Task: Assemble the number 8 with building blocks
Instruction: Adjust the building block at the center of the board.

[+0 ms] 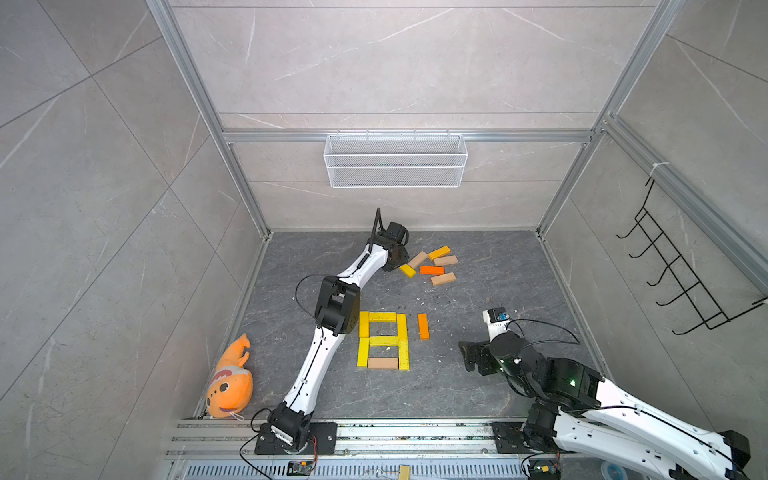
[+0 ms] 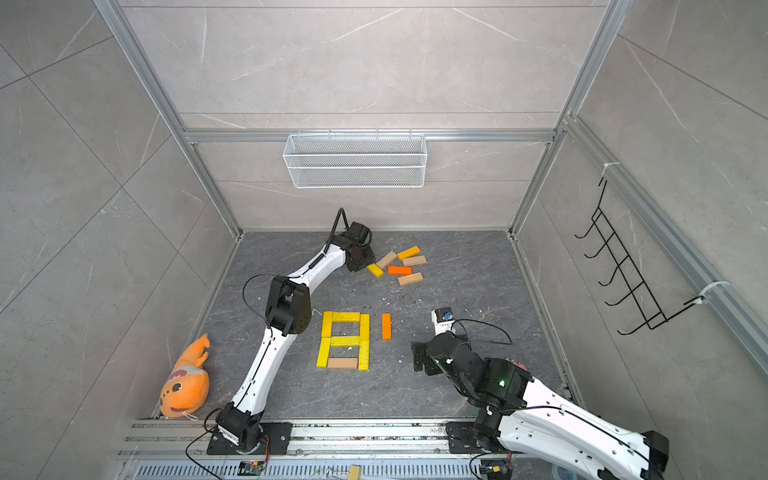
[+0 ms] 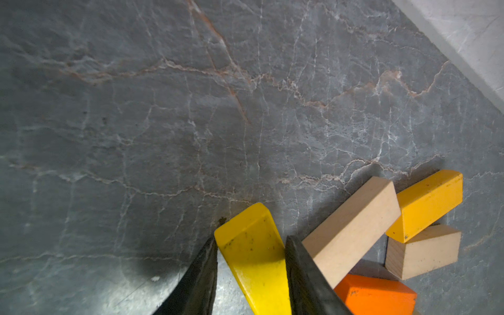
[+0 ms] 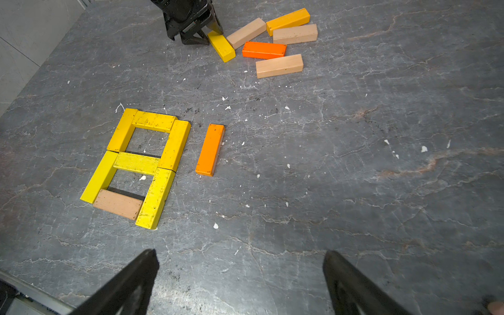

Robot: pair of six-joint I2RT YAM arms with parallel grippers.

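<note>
Left claw (image 3: 251, 240) is part open around the yellow block (image 3: 256, 272) at the edge of the loose pile (image 4: 264, 50) on the tabletop (image 3: 163, 136). Right claw (image 4: 240, 255) is hanging wide open near the eight-shaped figure (image 4: 136, 163).

We see a robotics lab cell: aluminium framing (image 1: 407, 136) and grey tiled panels (image 1: 395, 62) box in a dark bench (image 1: 498, 270). A left arm (image 1: 320, 357) and right arm (image 1: 623, 419) stand bolted to a rail (image 1: 415, 432) at 6 o'clock, a wire basket (image 1: 395, 160) hanging at 12.
</note>
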